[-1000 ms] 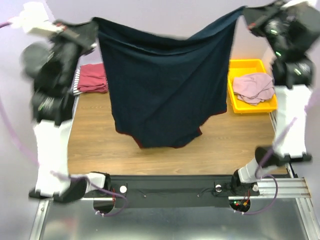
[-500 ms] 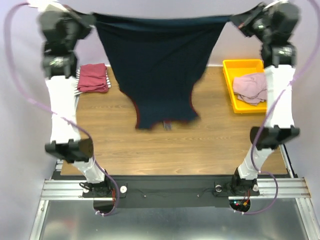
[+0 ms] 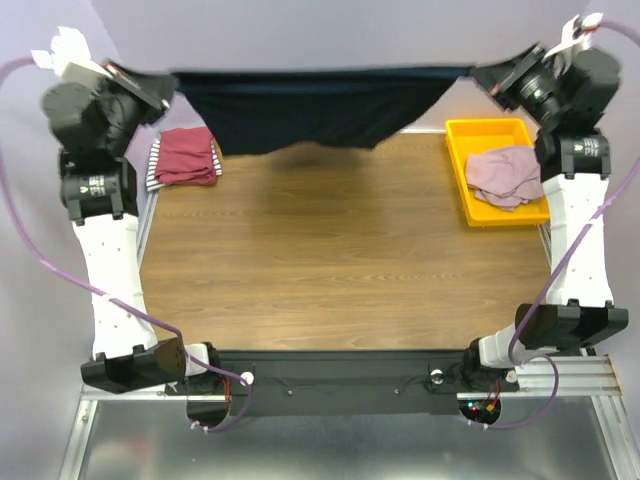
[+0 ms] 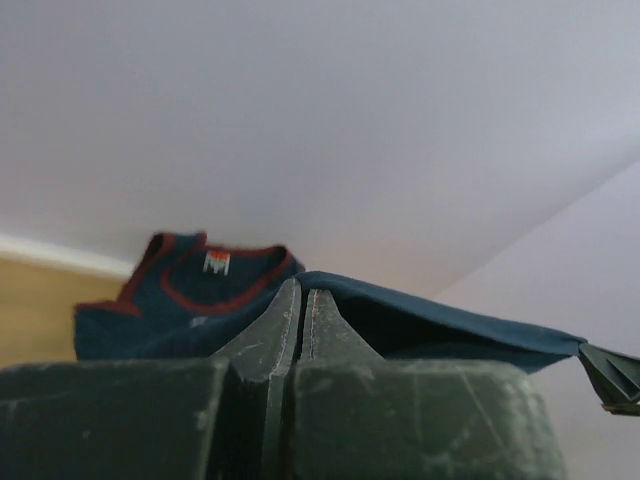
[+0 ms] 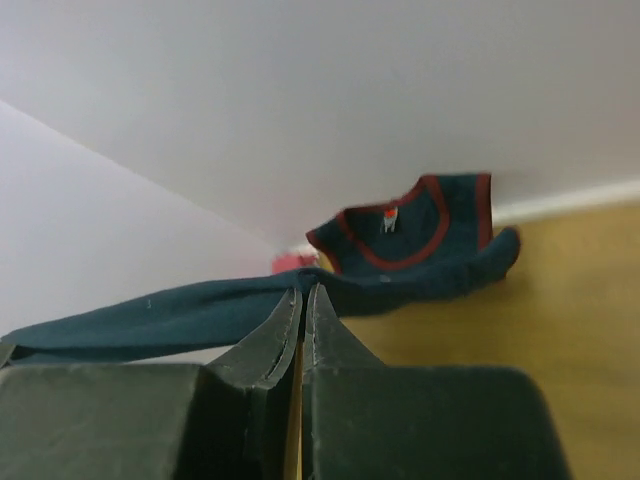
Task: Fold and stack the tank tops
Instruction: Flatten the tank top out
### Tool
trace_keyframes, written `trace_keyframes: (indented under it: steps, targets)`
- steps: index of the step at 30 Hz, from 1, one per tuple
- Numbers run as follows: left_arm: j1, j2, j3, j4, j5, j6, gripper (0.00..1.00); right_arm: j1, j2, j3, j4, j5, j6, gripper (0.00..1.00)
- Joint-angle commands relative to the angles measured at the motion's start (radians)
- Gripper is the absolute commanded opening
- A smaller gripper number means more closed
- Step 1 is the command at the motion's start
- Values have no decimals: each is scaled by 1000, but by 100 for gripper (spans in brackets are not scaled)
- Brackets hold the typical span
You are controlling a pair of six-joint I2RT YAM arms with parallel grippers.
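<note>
Two thin edges are all that hold the navy top (image 3: 320,105) – the left gripper (image 3: 160,88) and right gripper (image 3: 492,76) are each clamped tight on one, stretching it in the air across the far side of the table (image 3: 340,260). Pulled wider, an edge may slip out; lowered carelessly, it could drape over the dark-red top (image 3: 187,155) or the yellow tray (image 3: 488,125) holding the pink top (image 3: 505,172). Its small white neck tag (image 4: 215,263) is too blurred to read
</note>
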Motion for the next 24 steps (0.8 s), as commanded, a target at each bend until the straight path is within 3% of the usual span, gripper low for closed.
trace_keyframes:
  steps: [1, 6, 12, 16, 20, 24]
  targets:
    - [15, -77, -172, 40, 34, 7, 0, -20, -92, -120, -3, 36, -64, 0]
    - [15, -150, -182, 18, 27, 30, 0, -22, -169, -106, -31, 95, -97, 0]
    - [17, -122, -118, 60, 22, -8, 0, -22, -129, 3, -43, 117, -82, 0]
    - [15, -43, -111, 141, 34, -68, 0, -22, -5, 104, -40, 109, -64, 0]
    - [15, 60, -113, 314, 51, -163, 0, -20, 177, 245, -17, 85, -41, 0]
    - [12, 230, -20, 523, 54, -243, 0, -20, 364, 457, 36, 71, -18, 0]
